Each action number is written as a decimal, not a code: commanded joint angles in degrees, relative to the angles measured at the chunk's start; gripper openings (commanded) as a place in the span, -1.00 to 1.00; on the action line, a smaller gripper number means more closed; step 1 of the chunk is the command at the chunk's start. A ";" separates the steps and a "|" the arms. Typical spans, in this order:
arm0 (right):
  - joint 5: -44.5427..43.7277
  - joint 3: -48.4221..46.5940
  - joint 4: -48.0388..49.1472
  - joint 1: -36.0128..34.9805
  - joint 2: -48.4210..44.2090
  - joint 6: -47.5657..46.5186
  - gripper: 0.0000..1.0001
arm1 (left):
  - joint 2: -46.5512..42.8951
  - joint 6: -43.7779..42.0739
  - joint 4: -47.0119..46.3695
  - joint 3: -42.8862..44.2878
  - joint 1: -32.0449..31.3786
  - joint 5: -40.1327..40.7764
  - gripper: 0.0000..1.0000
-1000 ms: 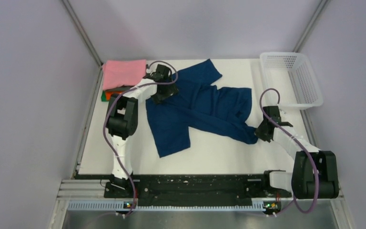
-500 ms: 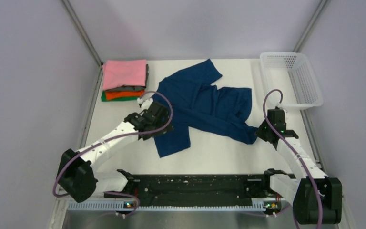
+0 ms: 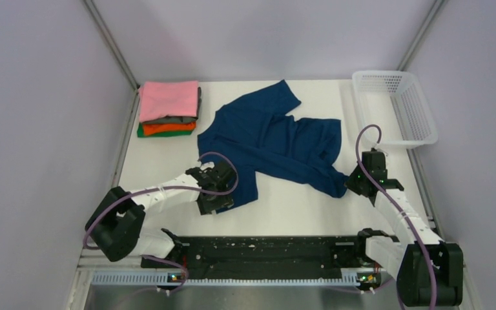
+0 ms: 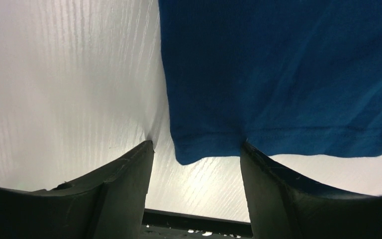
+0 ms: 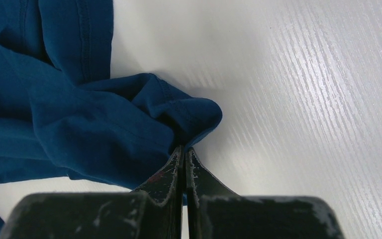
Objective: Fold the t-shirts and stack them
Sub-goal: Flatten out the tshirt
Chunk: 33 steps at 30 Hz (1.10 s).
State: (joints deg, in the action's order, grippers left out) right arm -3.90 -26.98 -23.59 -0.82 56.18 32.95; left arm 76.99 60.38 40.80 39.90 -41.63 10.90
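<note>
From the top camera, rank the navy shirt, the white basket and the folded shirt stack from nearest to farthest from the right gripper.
1. The navy t-shirt: its bunched end is right at the right gripper, on its left.
2. The white basket: far-right corner.
3. The folded stack: far-left corner, pink on top.

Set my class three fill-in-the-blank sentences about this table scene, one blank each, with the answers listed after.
The top shirt on the folded stack is ___.
Fingers of the left gripper stand ___ astride the hem of the navy t-shirt.
Fingers of the right gripper are ___ on that shirt's bunched edge.
Answers: pink; open; shut.
</note>
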 commanded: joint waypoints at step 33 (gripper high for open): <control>14.18 -24.10 -4.78 0.56 -19.53 1.59 -1.00 | -25.16 -22.20 -6.22 34.06 0.05 23.23 -1.00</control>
State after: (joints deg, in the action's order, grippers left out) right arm 8.51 -40.29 -27.99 -0.82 39.27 32.84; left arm 55.92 48.53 40.88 67.09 -41.67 31.46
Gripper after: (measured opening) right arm 0.006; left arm 0.025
